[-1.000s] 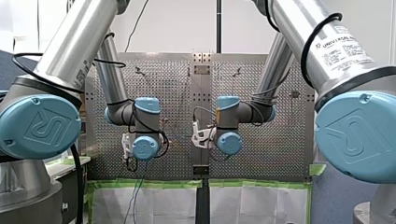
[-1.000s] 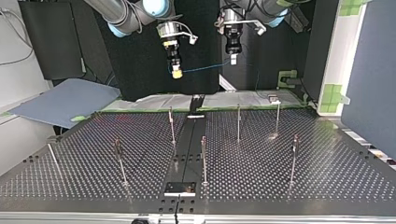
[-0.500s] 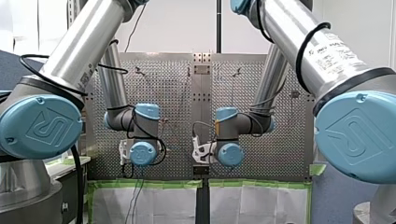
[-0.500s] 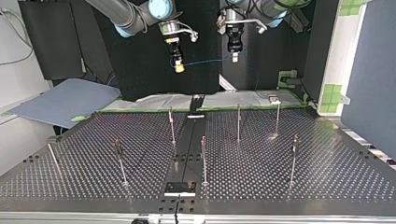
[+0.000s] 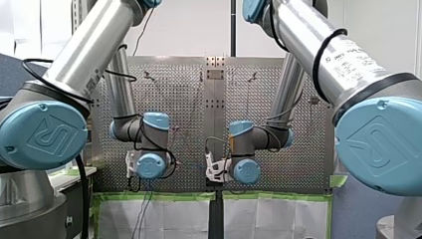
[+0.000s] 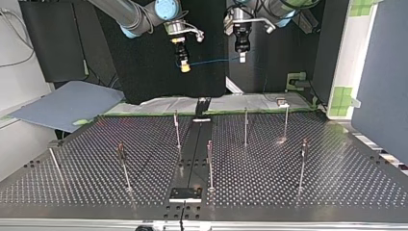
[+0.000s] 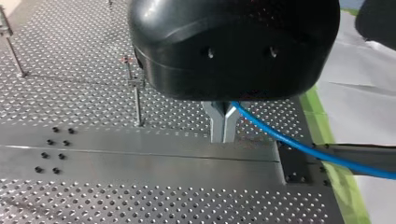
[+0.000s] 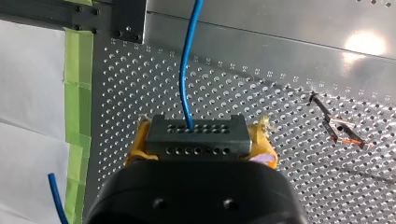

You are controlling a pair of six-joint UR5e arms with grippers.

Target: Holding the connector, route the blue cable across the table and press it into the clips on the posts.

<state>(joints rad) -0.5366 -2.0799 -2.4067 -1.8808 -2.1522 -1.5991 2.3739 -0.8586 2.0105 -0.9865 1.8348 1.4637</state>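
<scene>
In the right wrist view my right gripper (image 8: 201,128) is shut, its yellow pads (image 8: 136,145) clamped on a dark grey connector (image 8: 196,144). The blue cable (image 8: 187,70) leaves the connector's face. In the left wrist view my left gripper (image 7: 222,137) has its metal fingers shut on the blue cable (image 7: 299,147), which trails off to one side. In the top view both grippers hang above the table's far edge: my right gripper (image 6: 184,66) and my left gripper (image 6: 242,57), the cable (image 6: 211,61) stretched between them. Several thin posts (image 6: 177,130) with clips stand on the perforated table (image 6: 298,192).
A dark rail (image 6: 192,154) runs down the table's middle to a small plate (image 6: 185,194). Green tape (image 8: 77,93) and white paper border the table's edge. A grey-blue sheet (image 6: 67,103) lies at the top view's left. A metal clip (image 8: 341,130) is mounted on the plate beside my right gripper.
Both wrists have dropped lower in the front view. In the top view both grippers have risen slightly and the right one has edged toward the left one, with the cable still taut between them.
</scene>
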